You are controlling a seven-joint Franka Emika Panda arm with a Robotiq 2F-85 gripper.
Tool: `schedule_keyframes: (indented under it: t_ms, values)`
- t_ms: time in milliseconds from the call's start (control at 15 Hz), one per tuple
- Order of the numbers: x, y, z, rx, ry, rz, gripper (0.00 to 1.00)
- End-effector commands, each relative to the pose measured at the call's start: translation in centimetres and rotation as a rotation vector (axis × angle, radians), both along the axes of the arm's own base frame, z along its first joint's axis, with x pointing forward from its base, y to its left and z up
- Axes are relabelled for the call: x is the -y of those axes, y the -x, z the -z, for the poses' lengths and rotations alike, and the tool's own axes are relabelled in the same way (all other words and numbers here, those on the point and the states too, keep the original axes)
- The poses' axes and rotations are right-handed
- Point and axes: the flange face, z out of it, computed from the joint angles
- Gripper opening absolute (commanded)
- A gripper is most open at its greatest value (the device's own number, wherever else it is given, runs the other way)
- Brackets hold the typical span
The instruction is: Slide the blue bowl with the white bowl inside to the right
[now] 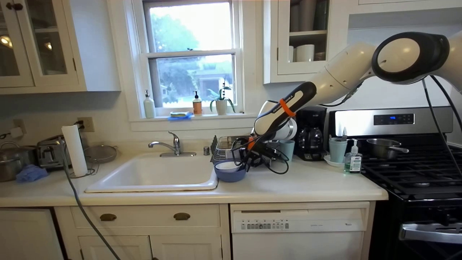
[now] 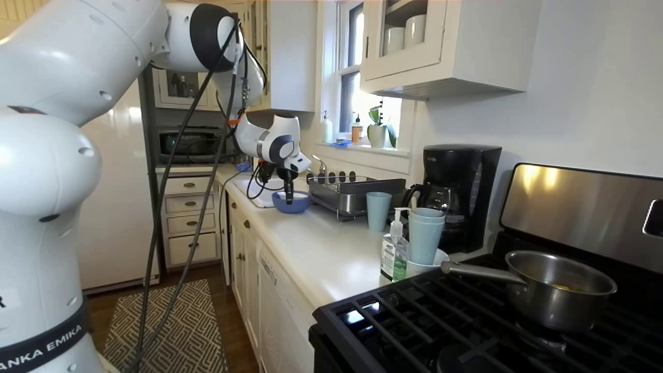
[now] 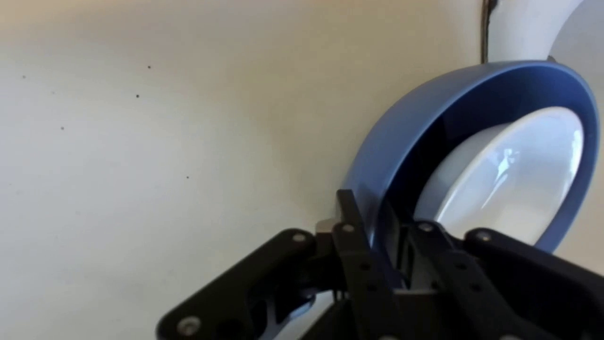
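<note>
The blue bowl stands on the counter by the sink's right corner. It also shows in an exterior view and in the wrist view. The white bowl lies tilted inside it; its pale rim shows in an exterior view. My gripper straddles the blue bowl's near wall, one finger outside and one inside, with a narrow gap; it is still closing on the rim. In an exterior view the gripper points down at the bowl. Cables partly hide the fingers in an exterior view.
The sink lies left of the bowls. A dish rack stands behind them. To the right are a blue cup, a coffee maker, a soap bottle and the stove with a saucepan.
</note>
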Motion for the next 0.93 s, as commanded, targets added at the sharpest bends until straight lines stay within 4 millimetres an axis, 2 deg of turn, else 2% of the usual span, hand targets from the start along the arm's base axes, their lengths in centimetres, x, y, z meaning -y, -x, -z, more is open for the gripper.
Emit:
schedule_keyframes:
  t_ms: [0,333,667,867]
  values:
    - [-0.5,-0.8,0.1,0.014,-0.007,-0.005,0.00]
    - [0.5,-0.4,-0.3,-0.018,0.034,0.012,0.01]
    - [2.7,0.8,-3.2,-0.083,0.107,0.073,0.01]
    - [4.5,2.4,-4.7,-0.138,0.154,0.125,0.01]
